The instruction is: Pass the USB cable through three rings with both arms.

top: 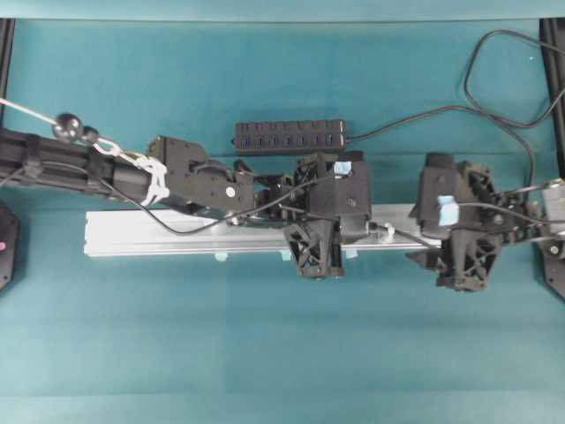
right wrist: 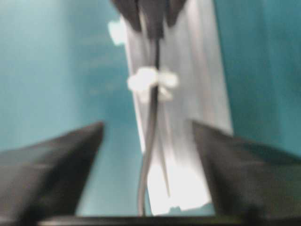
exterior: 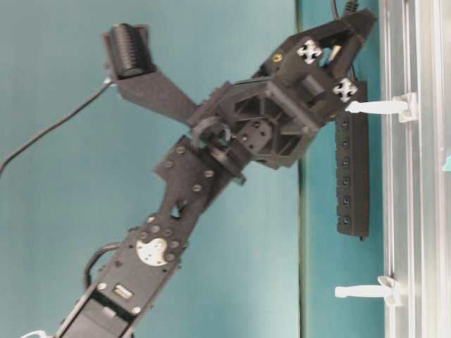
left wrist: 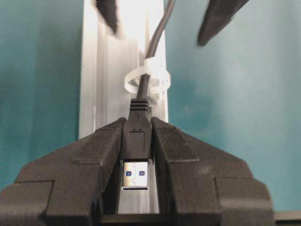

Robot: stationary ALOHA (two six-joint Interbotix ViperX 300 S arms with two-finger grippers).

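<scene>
In the left wrist view my left gripper (left wrist: 136,141) is shut on the black plug of the USB cable (left wrist: 136,134), its metal tip pointing back toward the camera. Just beyond the plug the cable runs through a whitish ring (left wrist: 146,81) on the rail. Seen from overhead, the left gripper (top: 372,228) sits beside that ring (top: 387,231). My right gripper (top: 422,234) faces it, open. In the right wrist view the right gripper (right wrist: 146,125) straddles the loose cable (right wrist: 151,117) without touching it, short of the ring (right wrist: 151,80). Two more rings (exterior: 377,107) (exterior: 363,290) stand bare in the table-level view.
The long silver rail (top: 159,231) lies across the teal table. A black multi-port hub (top: 290,137) sits behind it, its lead looping at the back right (top: 494,88). Small pale blue tabs (top: 221,257) line the rail's front edge.
</scene>
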